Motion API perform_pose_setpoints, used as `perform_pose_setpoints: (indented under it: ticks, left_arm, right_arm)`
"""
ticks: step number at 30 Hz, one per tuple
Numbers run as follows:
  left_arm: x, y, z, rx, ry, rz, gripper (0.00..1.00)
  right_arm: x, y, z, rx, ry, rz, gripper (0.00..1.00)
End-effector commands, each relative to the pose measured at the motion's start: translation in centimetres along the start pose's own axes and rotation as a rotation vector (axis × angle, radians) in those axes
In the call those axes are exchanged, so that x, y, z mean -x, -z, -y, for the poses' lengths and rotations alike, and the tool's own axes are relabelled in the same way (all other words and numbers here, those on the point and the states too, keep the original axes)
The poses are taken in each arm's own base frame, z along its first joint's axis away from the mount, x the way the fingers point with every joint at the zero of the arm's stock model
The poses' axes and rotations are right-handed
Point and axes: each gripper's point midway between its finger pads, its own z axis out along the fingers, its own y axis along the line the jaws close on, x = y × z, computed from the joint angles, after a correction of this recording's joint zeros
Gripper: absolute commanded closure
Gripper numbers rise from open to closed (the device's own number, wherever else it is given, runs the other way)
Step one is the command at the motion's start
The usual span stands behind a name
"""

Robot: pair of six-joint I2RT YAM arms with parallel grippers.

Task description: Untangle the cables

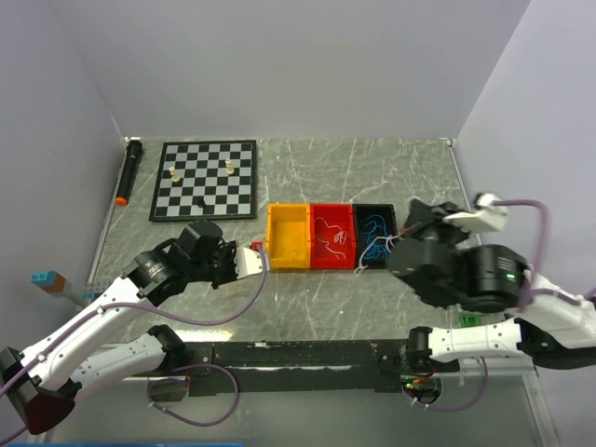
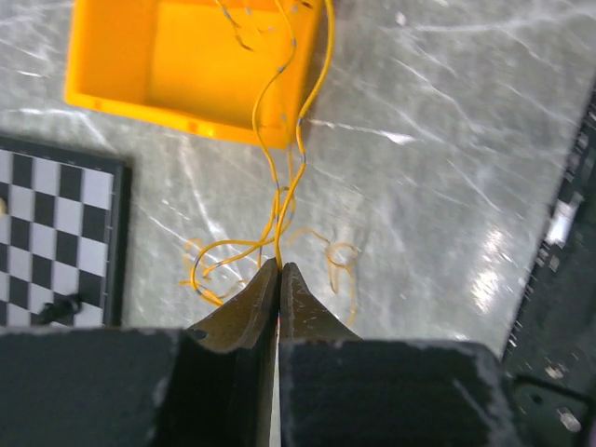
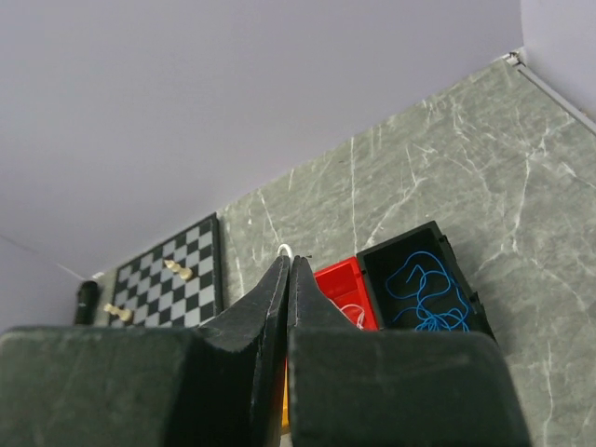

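Three small bins stand in a row mid-table: yellow bin, red bin, black bin. My left gripper hangs above the marble just left of the yellow bin, its jaws pressed together on the yellow cable. The strands run from the tips up into that bin, with loops dangling near the tips. A blue cable lies coiled in the black bin. White cable lies in the red bin. My right gripper is raised above the bins and shut on a white loop that pokes out at its tips.
A chessboard with a few pieces lies at the back left. A black marker with an orange tip lies beside it. A black rail runs along the near edge between the arm bases. Grey walls close in the table.
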Motion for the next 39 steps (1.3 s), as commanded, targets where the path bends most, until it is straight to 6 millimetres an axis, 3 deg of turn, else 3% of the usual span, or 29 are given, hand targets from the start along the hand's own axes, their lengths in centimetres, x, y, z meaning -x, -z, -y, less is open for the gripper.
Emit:
perform_pose_setpoints:
  ticks: [1, 10, 23, 27, 32, 35, 39]
  left_arm:
    - [-0.3, 1.5, 2.1, -0.105, 0.034, -0.030, 0.91]
    - [-0.3, 3.4, 2.7, -0.113, 0.017, -0.026, 0.86]
    - [-1.4, 4.0, 3.7, -0.110, 0.017, -0.022, 0.86]
    - [-1.4, 3.9, 3.8, -0.114, 0.017, -0.017, 0.86]
    - [-1.6, 3.5, 3.6, -0.104, 0.015, -0.025, 0.86]
    - [-1.7, 3.2, 3.3, -0.091, 0.024, -0.029, 0.87]
    - [-1.9, 2.9, 3.2, -0.088, 0.027, -0.040, 0.86]
  right_arm:
    - [1.0, -0.6, -0.2, -0.042, 0.218, 0.142, 1.00]
    - [-5.2, -1.3, -4.6, -0.036, 0.312, 0.143, 1.00]
    - [-8.7, -5.5, -4.5, -0.205, 0.481, 0.183, 1.00]
    - [-8.0, -4.4, -6.1, -0.161, 0.498, 0.168, 1.00]
    - [-5.7, -1.9, -8.0, -0.068, 0.470, 0.146, 1.00]
    - [-3.5, -2.0, -8.7, -0.085, 0.484, 0.151, 1.00]
    - [-1.5, -3.9, -8.5, -0.186, 0.535, 0.168, 1.00]
